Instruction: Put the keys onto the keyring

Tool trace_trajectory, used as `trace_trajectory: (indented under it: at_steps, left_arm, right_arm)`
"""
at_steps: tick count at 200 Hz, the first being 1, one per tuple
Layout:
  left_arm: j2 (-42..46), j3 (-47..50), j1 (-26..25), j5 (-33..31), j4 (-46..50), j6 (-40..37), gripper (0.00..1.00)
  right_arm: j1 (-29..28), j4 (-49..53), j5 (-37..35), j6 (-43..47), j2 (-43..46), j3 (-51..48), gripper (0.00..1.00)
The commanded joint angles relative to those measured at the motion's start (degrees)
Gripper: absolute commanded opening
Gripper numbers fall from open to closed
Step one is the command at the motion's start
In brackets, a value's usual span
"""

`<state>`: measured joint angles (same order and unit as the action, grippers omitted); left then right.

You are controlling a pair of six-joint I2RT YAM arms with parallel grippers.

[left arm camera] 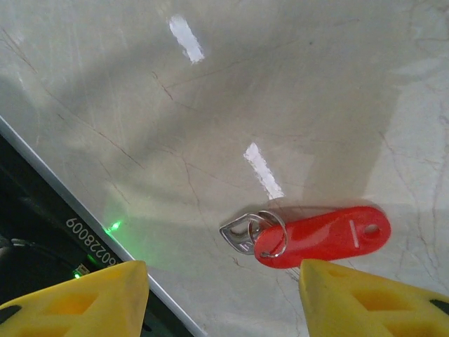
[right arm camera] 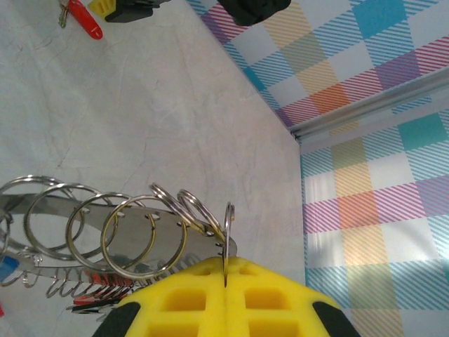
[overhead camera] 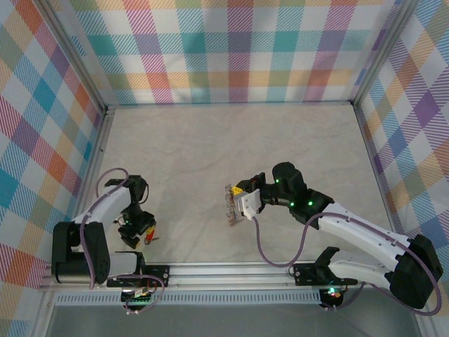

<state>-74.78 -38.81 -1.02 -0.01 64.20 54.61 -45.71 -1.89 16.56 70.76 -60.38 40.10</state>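
A red key (left arm camera: 330, 236) with a small split ring and a silver tab lies flat on the table, close to the near edge. My left gripper (left arm camera: 224, 309) hovers over it, open; its yellow fingertips (left arm camera: 84, 302) stand wide apart, and the key is just ahead of the right one, untouched. From above, that key (overhead camera: 149, 236) sits beside the left gripper (overhead camera: 139, 229). My right gripper (right arm camera: 225, 270) is shut on the end ring of the keyring (right arm camera: 133, 228), a silver strip carrying several split rings. It holds the keyring (overhead camera: 230, 204) mid-table. Small red and blue keys (right arm camera: 95, 298) hang below the strip.
The table's metal front rail (left arm camera: 91, 225) runs just left of the red key. Plaid walls (overhead camera: 238, 49) enclose the marble table (overhead camera: 231, 140) on three sides. Purple cables (overhead camera: 263, 246) loop off both arms.
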Motion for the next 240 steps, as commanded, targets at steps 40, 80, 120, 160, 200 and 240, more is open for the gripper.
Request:
trace_trajectory:
  at_steps: [40,80,120,160,200,240]
  left_arm:
    - [-7.51,1.32,-2.32,2.73,-4.79,-1.90,0.55]
    - [-7.79,1.34,-2.59,0.63,-4.58,-2.11,0.42]
    - [-6.43,2.42,-2.59,2.37,-5.15,-1.88,0.22]
    - [-5.38,2.18,-2.60,2.26,-3.86,-2.33,0.25]
    - [-4.60,1.34,-2.42,0.42,-2.06,-1.67,0.34]
    - [-4.08,3.70,-2.23,8.12,-13.14,-1.42,0.36]
  right_arm:
    - [0.27,-2.64,2.16,-1.33,0.79,-0.79,0.00]
    - [0.27,-2.21,1.37,-1.08,1.01,-0.84,0.00]
    - [0.32,-2.31,1.33,-1.11,0.81,-0.65,0.00]
    - [0.27,-1.91,1.02,-1.15,0.97,-0.53,0.00]
    - [0.27,-1.63,0.89,-1.24,1.22,-0.45,0.00]
    - [0.27,-1.36,0.74,-1.20,1.13,-0.22,0.00]
